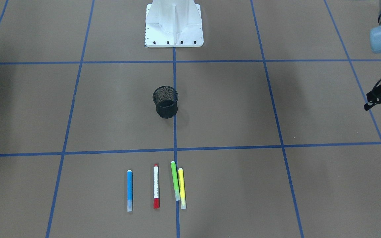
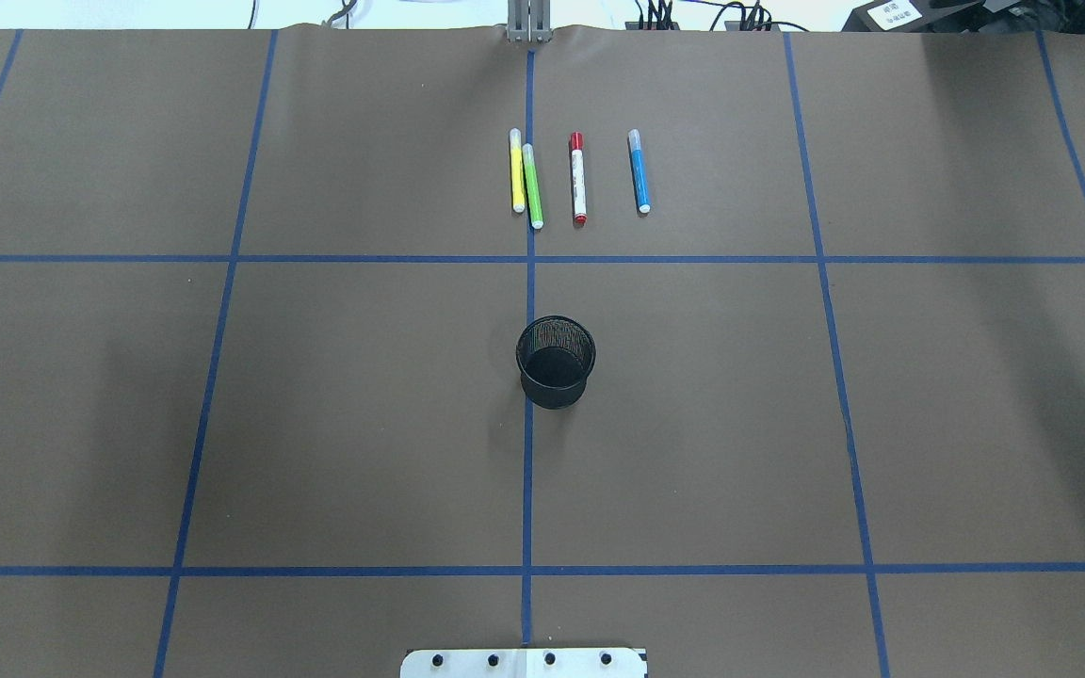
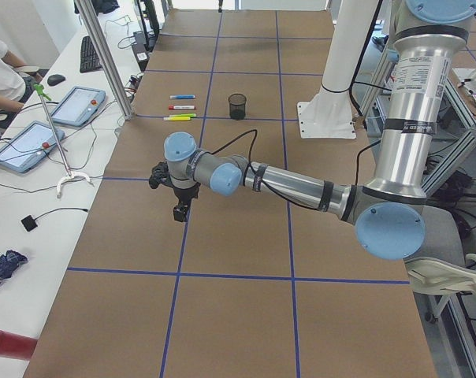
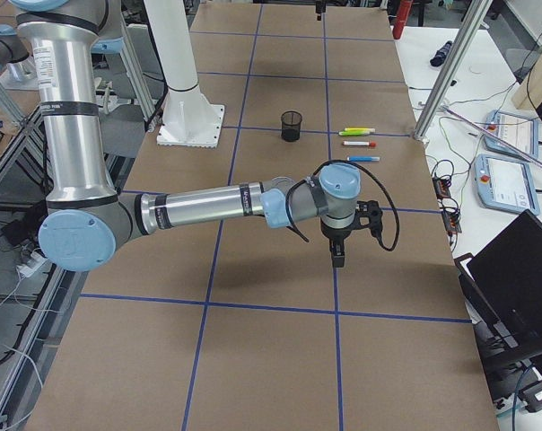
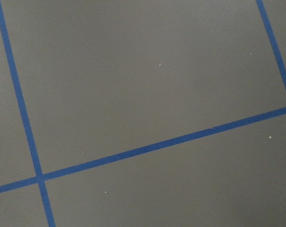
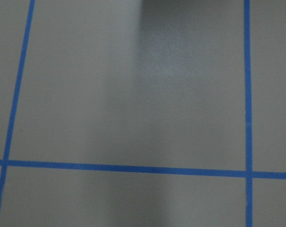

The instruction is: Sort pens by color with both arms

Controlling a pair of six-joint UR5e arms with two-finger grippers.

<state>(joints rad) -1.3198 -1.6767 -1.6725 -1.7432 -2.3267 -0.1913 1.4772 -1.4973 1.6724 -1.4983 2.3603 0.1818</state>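
the four pens lie in a row at the far side of the table (image 2: 316, 424), beyond the cup (image 2: 556, 362), long axes pointing away from the robot. the yellow pen (image 2: 517, 171) and green pen (image 2: 532, 186) sit pressed close at the centre line, the white pen (image 2: 578, 179) and blue pen (image 2: 639, 171) to its right. the left arm (image 3: 285, 185) and right arm (image 4: 208, 205) hang wide, well apart from them; their jaws are open.

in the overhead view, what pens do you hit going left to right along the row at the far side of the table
yellow pen → lime green pen → white pen with red caps → blue pen
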